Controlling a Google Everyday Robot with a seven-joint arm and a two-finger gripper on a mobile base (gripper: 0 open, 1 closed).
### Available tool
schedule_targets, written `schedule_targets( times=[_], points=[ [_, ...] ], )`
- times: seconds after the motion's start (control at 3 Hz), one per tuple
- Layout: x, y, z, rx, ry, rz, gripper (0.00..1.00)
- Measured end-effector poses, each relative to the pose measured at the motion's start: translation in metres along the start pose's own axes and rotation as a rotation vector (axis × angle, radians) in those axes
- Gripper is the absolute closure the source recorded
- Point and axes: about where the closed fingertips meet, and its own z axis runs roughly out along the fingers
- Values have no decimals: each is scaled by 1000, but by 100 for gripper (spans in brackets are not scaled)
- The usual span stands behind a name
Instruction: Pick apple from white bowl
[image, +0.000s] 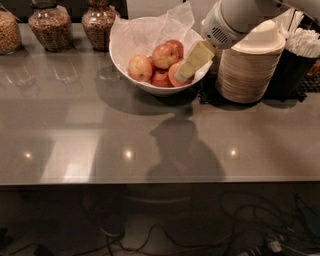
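Note:
The white bowl (131, 70), lined with crinkled white paper, stands at the back middle of the grey counter. It holds several apples. The orange-red apple (172, 75) lies at the bowl's front right, partly covered by my gripper. A paler yellow-pink apple (140, 67) lies at the left and a small dark red one (160, 79) at the front. My gripper (189, 65), cream-coloured on a white arm (235, 20), reaches in from the upper right. It hangs over the bowl's right side, its tip right at the orange-red apple.
A stack of beige disposable bowls (250, 67) stands just right of the white bowl, under the arm. A black holder with white utensils (297, 55) is at the far right. Three glass jars (50, 27) line the back left. The counter's front edge (150, 183) runs across, with cables below.

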Motion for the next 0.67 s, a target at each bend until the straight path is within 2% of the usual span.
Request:
schedule_targets(
  times=[0.33, 0.67],
  points=[
    [-4, 1, 4, -6, -2, 10, 0],
    [1, -1, 7, 13, -24, 48, 0]
  ],
)
